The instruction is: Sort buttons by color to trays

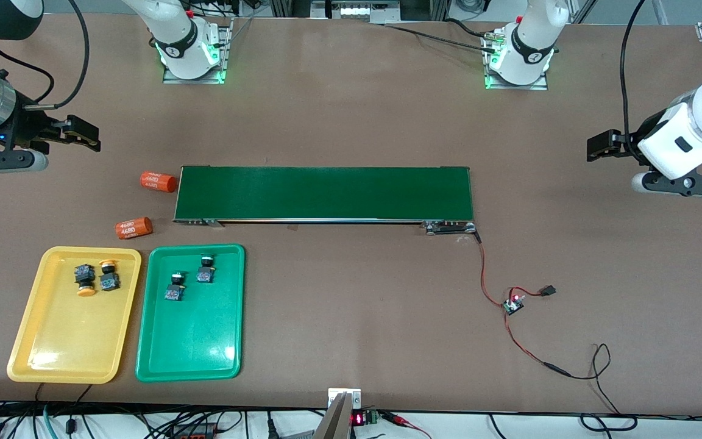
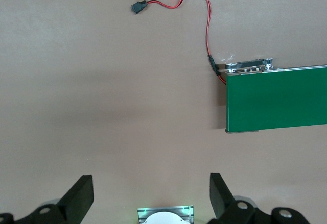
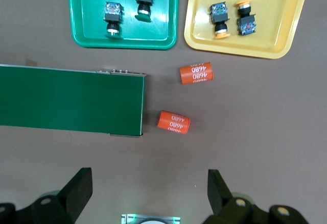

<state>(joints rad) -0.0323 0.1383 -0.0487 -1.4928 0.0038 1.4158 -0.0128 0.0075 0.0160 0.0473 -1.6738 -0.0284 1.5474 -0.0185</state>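
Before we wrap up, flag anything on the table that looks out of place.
Buttons look sorted by color. Odd ones out: two orange cylinders lie tipped on the table by the conveyor belt, in neither the yellow tray nor the green tray.

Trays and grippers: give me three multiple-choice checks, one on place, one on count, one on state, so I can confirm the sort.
1. Where do the two orange cylinders lie?
A. In the green tray
B. On the table by the conveyor belt's end, toward the right arm's end
C. On the conveyor belt

2. How many buttons are in the yellow tray?
A. None
B. Two
C. Four

3. How are the left gripper and right gripper?
A. Both open, holding nothing
B. Both shut on buttons
C. Left shut on a cylinder

Answers: 1 B, both rest on bare table beside the conveyor belt. 2 B, two yellow-capped buttons lie there; two green-capped buttons in the green tray. 3 A, fingers apart in both wrist views.
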